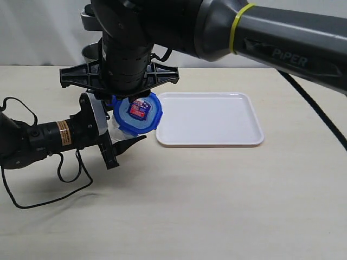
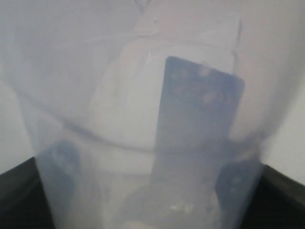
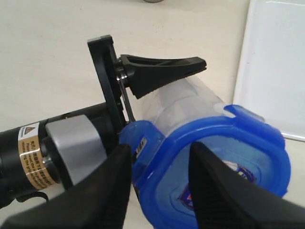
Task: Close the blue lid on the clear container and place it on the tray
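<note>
right arm (image 1: pixel 179 24): black | yellow band (image 1: pixel 239 27) | PiPER lettering (image 1: pixel 291 57) | left arm (image 1: pixel 32 142): black cable (image 1: pixel 38 201)

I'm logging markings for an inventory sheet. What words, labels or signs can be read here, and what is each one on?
"PiPER": on the right arm.
The sticker on the blue lid: print too small to read.
The yellow label on the left arm: a warning triangle, text too small to read.
On the clear container and the tray: nothing readable.
</note>
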{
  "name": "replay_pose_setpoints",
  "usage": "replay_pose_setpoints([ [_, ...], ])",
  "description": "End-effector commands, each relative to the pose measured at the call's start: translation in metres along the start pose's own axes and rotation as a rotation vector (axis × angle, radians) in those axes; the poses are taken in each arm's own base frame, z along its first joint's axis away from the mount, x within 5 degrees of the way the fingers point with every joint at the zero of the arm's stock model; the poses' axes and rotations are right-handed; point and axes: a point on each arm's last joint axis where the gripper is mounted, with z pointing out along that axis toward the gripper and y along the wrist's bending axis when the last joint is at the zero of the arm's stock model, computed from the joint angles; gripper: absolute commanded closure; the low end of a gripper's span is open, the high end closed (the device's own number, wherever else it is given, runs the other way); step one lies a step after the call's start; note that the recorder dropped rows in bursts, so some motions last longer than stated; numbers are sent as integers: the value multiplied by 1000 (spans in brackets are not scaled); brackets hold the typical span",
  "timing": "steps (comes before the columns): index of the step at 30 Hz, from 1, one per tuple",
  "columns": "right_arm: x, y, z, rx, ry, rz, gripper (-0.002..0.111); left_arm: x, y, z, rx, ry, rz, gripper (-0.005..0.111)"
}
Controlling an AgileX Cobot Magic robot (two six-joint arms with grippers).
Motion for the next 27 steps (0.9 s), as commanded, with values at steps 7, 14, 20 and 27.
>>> replay_pose_setpoints([
  [7,-3,-9,0,94,-32,-12,70,-14,1,0,1,-107,28,107],
  [14,-3,-17,-1,182,-30,-39,70,-14,0,0,8,-109,31,107],
  [20,3,-11,21,146,29,-42,70,-15,0,1,10,-110,31,107],
  [27,11,-15,47,162,114,-43,72,-15,0,1,13,-112,33,107],
])
